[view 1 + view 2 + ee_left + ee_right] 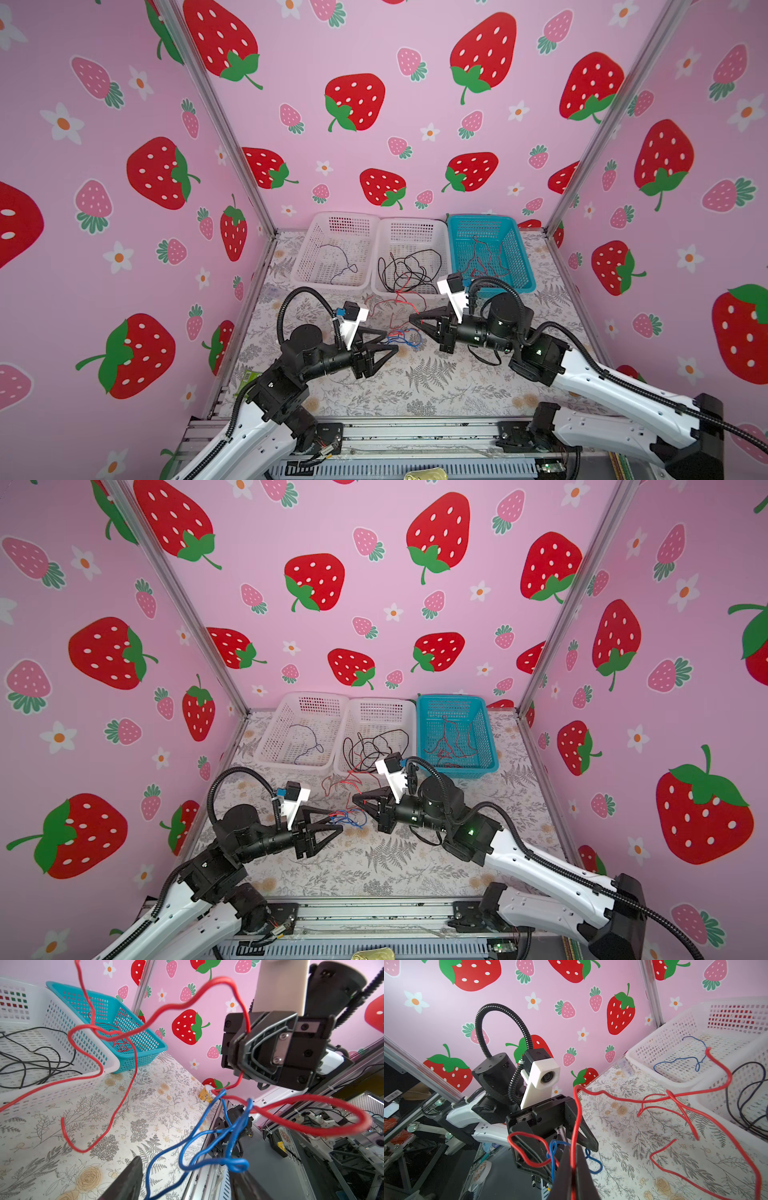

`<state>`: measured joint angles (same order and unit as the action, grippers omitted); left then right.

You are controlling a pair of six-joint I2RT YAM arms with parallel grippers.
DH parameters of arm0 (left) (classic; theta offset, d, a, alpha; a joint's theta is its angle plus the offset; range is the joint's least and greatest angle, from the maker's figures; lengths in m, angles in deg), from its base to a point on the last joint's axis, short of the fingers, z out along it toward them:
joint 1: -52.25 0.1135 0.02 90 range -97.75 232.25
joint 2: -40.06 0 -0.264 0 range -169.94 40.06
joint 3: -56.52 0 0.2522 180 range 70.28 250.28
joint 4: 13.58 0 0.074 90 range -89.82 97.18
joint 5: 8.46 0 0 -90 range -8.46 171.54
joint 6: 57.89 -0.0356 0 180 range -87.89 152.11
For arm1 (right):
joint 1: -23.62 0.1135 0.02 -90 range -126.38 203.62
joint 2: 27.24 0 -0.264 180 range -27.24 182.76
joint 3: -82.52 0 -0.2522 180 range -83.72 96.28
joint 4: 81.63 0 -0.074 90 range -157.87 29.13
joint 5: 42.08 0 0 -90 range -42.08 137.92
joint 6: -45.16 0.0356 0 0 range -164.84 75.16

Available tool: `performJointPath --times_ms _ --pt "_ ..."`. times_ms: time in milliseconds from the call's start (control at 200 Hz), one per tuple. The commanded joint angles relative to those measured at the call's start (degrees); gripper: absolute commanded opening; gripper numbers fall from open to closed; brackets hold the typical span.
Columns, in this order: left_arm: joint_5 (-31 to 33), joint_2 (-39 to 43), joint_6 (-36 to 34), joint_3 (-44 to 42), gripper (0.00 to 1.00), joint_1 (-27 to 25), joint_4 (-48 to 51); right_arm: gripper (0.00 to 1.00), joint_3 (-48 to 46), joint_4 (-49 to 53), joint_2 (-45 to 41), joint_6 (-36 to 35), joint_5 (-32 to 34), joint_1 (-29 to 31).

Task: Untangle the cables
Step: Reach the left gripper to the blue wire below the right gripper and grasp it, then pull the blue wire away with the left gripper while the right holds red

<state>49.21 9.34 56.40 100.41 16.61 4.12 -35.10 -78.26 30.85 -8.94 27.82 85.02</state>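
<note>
Pointing toward the middle, the left gripper (391, 340) is holding its fingers apart, with the tangled blue cable (241, 1120) hanging between them. Just beyond its fingertips, the right gripper (411, 319) is clamping its fingers together on the red cable (573, 1136), which is crossing through the blue one. Farther behind these fingers, black cables (409, 266) are lying in a white basket (399, 293), beside a teal basket (486, 217).
</note>
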Motion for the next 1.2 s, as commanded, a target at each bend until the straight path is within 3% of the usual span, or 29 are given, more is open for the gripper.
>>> performJointPath --times_ms 0,850,940,965,1096,1196 --pt "-1.51 0.77 -0.66 0.94 0.59 -0.22 -3.05 0.0 1.22 -3.78 0.49 1.72 -2.23 0.36" --pt "-3.63 1.45 -0.51 1.15 0.12 -0.22 -3.87 0.0 -0.6 -5.43 0.53 2.22 -0.8 0.41" --pt "-3.7 1.56 -0.51 1.07 0.07 -0.24 -3.63 0.0 -1.07 -5.11 -0.34 2.07 1.45 0.38" --pt "-3.76 1.59 -0.59 1.15 0.0 -0.23 -3.52 0.0 -1.13 -4.95 -0.61 2.02 2.41 0.42" --pt "-3.76 1.93 -0.91 1.69 0.0 -0.27 -1.66 0.0 -1.99 -3.17 -2.7 1.72 8.96 0.39" --pt "-3.49 2.83 -1.23 2.32 0.0 -0.3 0.82 0.0 -2.28 0.48 -5.04 1.83 17.58 0.38"
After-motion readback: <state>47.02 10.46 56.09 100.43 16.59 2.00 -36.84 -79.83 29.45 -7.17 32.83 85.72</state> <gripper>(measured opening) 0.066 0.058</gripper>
